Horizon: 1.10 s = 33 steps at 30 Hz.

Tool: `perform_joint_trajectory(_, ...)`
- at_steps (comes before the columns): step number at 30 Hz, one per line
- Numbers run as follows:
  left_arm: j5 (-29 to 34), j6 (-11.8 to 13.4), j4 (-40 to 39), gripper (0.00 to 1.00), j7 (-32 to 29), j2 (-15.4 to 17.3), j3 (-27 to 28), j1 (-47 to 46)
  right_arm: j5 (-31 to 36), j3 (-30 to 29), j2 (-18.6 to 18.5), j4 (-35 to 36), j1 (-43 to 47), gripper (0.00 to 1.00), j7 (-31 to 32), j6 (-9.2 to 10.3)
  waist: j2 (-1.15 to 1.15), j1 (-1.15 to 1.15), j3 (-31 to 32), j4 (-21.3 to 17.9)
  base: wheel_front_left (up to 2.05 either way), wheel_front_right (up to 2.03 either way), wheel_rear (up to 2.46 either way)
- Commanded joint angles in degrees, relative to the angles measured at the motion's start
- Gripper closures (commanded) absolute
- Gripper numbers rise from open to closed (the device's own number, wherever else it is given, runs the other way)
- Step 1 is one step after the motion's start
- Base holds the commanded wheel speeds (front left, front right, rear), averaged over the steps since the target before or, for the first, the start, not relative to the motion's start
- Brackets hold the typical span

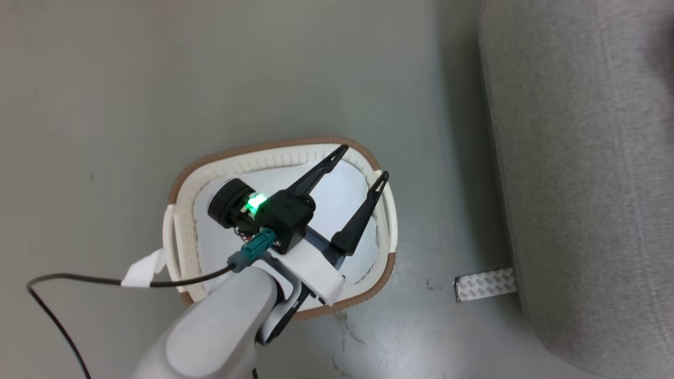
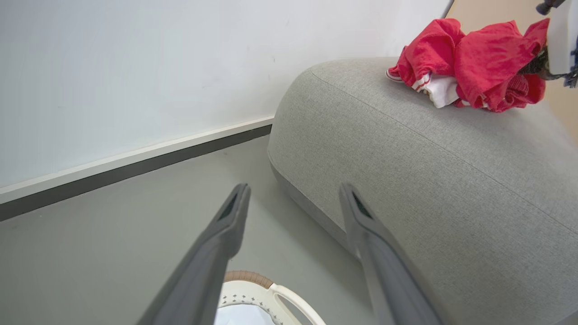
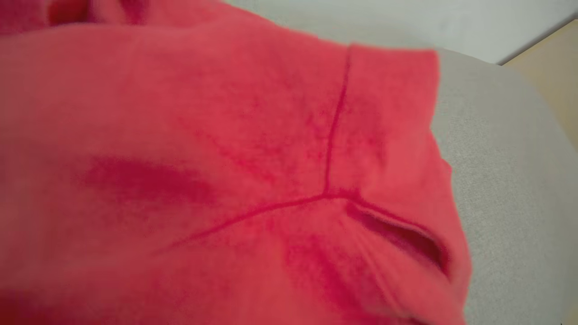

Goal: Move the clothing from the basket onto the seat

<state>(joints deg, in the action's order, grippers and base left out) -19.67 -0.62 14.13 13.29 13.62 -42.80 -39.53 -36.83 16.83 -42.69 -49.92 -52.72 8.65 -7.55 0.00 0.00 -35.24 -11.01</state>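
The red clothing [image 2: 474, 58] lies in a crumpled heap on top of the grey sofa [image 2: 406, 158], toward its far end, so this looks like the drop-off step. The right gripper [image 2: 539, 67] sits against the right side of the heap. Whether its fingers are parted or pinching cloth I cannot tell (the fabric hides them). The left gripper [image 1: 364, 162] hangs over the basket [image 1: 274, 145] on the floor, left of the sofa, fingers spread wide and holding nothing. Inside the basket a pale liner [image 1: 337, 195] shows around the arm, so it looks about emptied. Next, I'd judge, the right gripper must lift clear without dragging the cloth along.
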Motion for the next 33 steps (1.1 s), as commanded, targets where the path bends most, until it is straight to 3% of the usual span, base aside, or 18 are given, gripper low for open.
perform_joint_trajectory(1, -0.9, 0.0, 0.3, 0.00, 0.6, 0.4, 0.2, 0.7, -0.7, 0.6, -0.2, 0.4, 0.1, 0.00, 0.2, 0.13, 0.00, 0.00, 1.5, -0.5, 0.00, 0.00, 0.00)
perform_joint_trajectory(14, -4.0, 0.6, 3.1, 0.00, 1.7, -1.2, 1.4, 6.5, -11.0, 11.0, -3.5, 6.0, 5.4, 0.00, 15.5, 0.13, 0.00, 0.00, 14.7, -1.7, 0.00, 0.00, 0.00)
perform_joint_trajectory(23, -5.6, 2.1, 2.8, 0.00, 1.9, -0.8, 4.6, 12.6, -11.9, 12.5, -7.1, 15.2, 7.0, 0.00, 15.1, 0.13, 0.00, 0.00, 24.3, -1.1, 0.00, 0.00, 0.00)
perform_joint_trajectory(33, -6.4, 4.5, -0.1, 0.00, 1.8, 0.3, 12.4, 17.9, -11.3, 10.0, -8.3, 29.1, 10.0, 0.00, 11.0, 0.13, 0.00, 0.00, 30.8, 3.4, 0.00, 0.00, 0.00)
